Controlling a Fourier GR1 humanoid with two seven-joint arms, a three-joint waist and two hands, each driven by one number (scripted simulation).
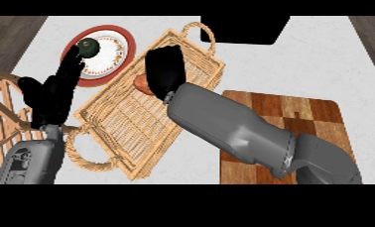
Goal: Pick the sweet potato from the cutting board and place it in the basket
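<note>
The right robot hand (162, 70) hangs over the woven wicker basket (121, 117), just beside the orange sweet potato (141, 83). The left robot hand (55, 92) rests with straight fingers by a round red-rimmed plate (121, 40). A checkered wooden cutting board (307, 109) lies on the pale bench (322, 57).

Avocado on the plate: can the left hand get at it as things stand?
Probably yes. The left hand rests open at the view's left, its fingertips up by the plate and close to the avocado. Nothing lies between them; the right hand is over the basket.
</note>
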